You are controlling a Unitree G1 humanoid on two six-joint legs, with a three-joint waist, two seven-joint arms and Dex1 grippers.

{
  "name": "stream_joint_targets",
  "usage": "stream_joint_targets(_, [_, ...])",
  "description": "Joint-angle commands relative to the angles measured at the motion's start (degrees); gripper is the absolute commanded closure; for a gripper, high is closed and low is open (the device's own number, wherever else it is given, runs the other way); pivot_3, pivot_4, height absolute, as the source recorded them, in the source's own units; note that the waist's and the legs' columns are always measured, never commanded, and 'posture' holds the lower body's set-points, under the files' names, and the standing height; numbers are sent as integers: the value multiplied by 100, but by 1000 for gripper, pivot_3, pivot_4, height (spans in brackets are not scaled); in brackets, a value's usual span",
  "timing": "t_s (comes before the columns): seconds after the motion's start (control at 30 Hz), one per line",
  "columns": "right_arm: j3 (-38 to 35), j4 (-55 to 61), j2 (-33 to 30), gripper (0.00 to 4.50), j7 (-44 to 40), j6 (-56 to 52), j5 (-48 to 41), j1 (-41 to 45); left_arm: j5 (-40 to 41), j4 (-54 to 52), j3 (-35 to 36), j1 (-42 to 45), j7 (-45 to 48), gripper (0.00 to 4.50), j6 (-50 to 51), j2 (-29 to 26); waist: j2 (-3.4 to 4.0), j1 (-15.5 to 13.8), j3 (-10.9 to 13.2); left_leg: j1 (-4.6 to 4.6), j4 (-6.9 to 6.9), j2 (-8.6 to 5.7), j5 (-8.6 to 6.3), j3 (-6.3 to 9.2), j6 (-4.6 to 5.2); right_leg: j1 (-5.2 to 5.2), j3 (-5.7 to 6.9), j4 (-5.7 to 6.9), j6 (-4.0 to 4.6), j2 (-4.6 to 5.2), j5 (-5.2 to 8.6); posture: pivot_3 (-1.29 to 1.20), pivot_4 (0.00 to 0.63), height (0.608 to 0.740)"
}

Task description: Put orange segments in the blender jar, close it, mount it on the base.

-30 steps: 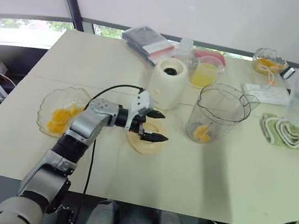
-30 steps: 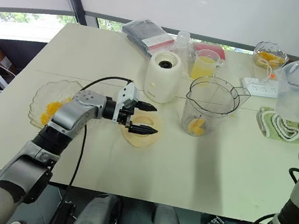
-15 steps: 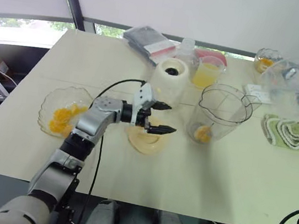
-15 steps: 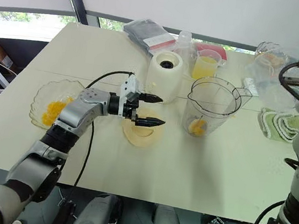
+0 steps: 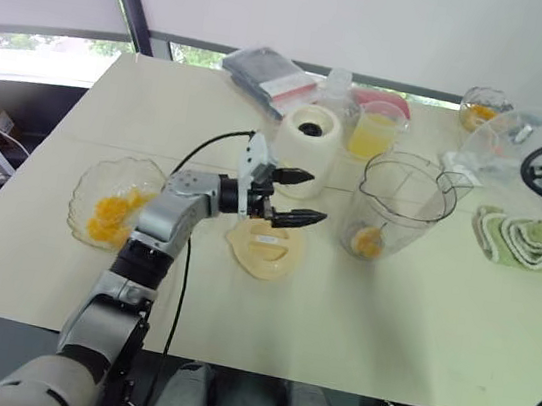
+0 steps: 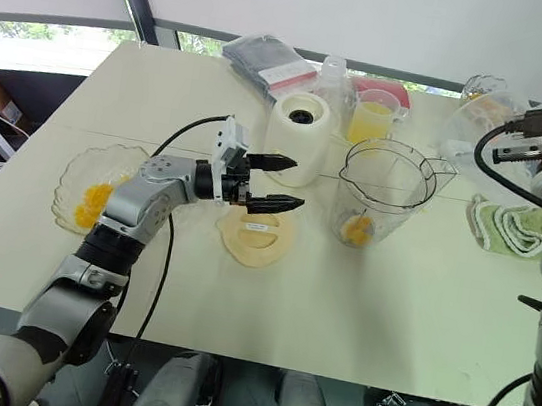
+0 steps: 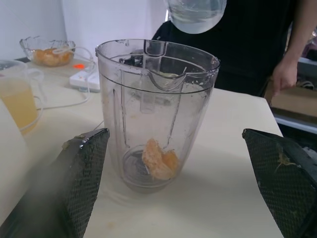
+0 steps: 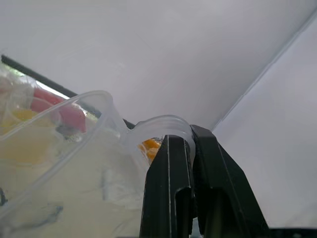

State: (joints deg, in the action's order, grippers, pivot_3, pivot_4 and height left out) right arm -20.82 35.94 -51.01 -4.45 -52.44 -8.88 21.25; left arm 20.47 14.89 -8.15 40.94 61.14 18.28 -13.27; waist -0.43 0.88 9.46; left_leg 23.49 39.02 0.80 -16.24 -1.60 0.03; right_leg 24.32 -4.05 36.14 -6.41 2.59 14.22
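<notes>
Both head views looked down from up high over the table (image 5: 415, 324), pretty much the same scene. Left wrist cam sat low and close, facing the jar (image 7: 157, 111), which the head views shared. Right wrist cam pointed upward, right up against a clear jug (image 8: 74, 163).

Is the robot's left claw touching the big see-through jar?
Apart. In the left wrist view, the blender jar stands on bare table between the two open fingers, clear of both. The left gripper is short of it in the left eye view.
</notes>
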Motion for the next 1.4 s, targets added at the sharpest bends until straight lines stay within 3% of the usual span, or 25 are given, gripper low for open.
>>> stream_joint_targets(0.03, [-77, 253, -164, 4447, -127, 195, 282, 54, 83, -122, 84, 183, 2, 0, -57, 32, 0, -4, 0, 0, 0, 0, 0, 0, 0, 0, 0, 0, 0, 0, 0, 0, 150, 740])
stream_joint_targets(0.5, [261, 283, -560, 4447, -812, 761, 1056, -150, 98, -114, 118, 231, -57, 0, -50, 70, -2, -7, 1, 0, 0, -1, 0, -1, 0, 0, 0, -1, 0, 1, 0, 0, 150, 740])
stream_joint_targets(1.4, [379, 125, -347, 4447, -1466, 1516, 1952, -413, -7, -95, 35, 140, 14, 0, -153, 7, -3, -11, 2, 0, 1, -4, 0, -1, 0, 0, 0, 0, -2, 0, -1, 0, 150, 740])
